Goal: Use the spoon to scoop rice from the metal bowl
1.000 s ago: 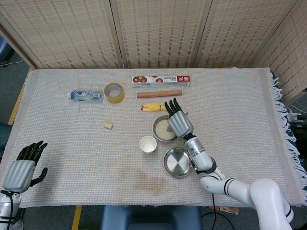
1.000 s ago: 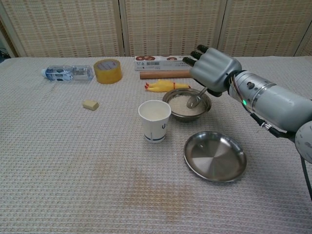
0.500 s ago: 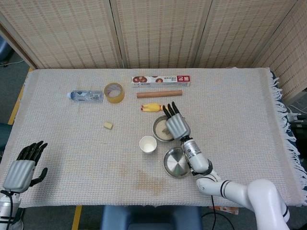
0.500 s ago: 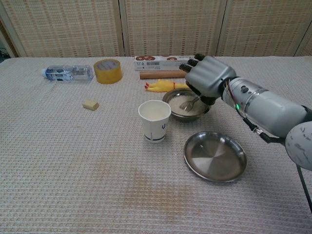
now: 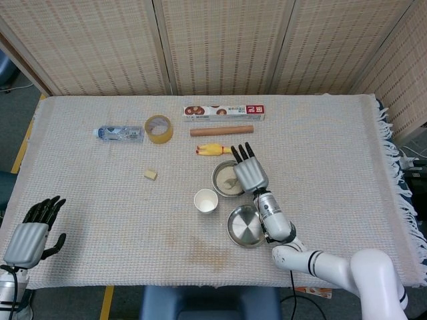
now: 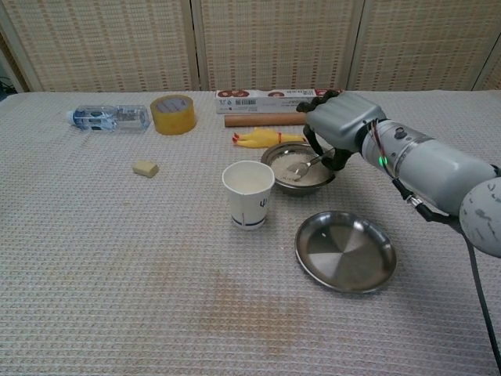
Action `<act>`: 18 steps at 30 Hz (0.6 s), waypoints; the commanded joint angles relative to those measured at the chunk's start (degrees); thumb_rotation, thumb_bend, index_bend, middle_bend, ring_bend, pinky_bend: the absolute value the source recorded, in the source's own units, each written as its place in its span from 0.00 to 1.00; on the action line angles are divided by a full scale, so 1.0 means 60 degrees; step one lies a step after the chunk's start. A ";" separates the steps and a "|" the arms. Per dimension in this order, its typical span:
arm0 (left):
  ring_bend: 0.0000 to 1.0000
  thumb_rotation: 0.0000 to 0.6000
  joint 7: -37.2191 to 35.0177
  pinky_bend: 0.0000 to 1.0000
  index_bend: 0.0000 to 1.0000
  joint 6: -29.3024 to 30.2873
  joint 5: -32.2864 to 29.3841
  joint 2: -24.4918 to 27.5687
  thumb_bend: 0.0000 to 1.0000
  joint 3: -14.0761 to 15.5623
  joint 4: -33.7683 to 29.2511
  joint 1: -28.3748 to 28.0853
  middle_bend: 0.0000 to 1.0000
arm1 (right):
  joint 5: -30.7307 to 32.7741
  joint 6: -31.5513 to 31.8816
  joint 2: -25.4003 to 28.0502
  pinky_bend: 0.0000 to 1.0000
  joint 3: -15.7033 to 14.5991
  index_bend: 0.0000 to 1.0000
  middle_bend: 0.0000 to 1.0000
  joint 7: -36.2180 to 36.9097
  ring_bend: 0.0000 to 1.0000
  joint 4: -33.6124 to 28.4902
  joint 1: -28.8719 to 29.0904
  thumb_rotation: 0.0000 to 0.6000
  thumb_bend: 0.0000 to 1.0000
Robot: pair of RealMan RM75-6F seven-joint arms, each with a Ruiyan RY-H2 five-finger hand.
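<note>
A metal bowl [image 6: 298,182] [image 5: 221,185] filled with white rice stands mid-table behind a paper cup. My right hand [image 6: 343,127] [image 5: 248,171] hovers over the bowl's right side and grips the handle of a metal spoon [image 6: 301,165]. The spoon's scoop lies in the rice, tilted down to the left. My left hand [image 5: 30,233] hangs far off at the table's front left corner, fingers apart, holding nothing; only the head view shows it.
A white paper cup [image 6: 248,194] stands left of the bowl, and a shallow metal plate [image 6: 345,251] lies in front. Behind the bowl are a yellow rubber chicken [image 6: 262,138], a wooden rolling pin [image 6: 262,120] and a long box [image 6: 262,97]. Tape roll [image 6: 173,114], water bottle [image 6: 109,117] and a small block [image 6: 145,168] sit to the left.
My right hand dipped left and lower over the bowl, then drew back right a little. The spoon's scoop now rests in the rice. The left hand has stayed still.
</note>
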 commanded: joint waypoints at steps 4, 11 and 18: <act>0.00 1.00 -0.0024 0.10 0.00 0.0058 0.0036 0.0013 0.42 0.0006 -0.0022 0.0026 0.00 | 0.0951 -0.0309 0.0331 0.00 0.0488 0.71 0.02 0.1264 0.00 -0.0587 -0.0290 1.00 0.34; 0.00 1.00 0.0018 0.10 0.00 0.0117 0.0106 0.0009 0.42 0.0024 -0.0043 0.0043 0.00 | 0.1028 -0.0284 0.0502 0.00 0.0209 0.71 0.02 0.1492 0.00 -0.0546 -0.0353 1.00 0.34; 0.00 1.00 -0.0035 0.10 0.00 0.0126 0.0130 0.0043 0.42 0.0041 -0.0084 0.0057 0.00 | 0.1010 -0.0165 0.0689 0.00 0.0109 0.71 0.02 0.1795 0.00 -0.0778 -0.0390 1.00 0.34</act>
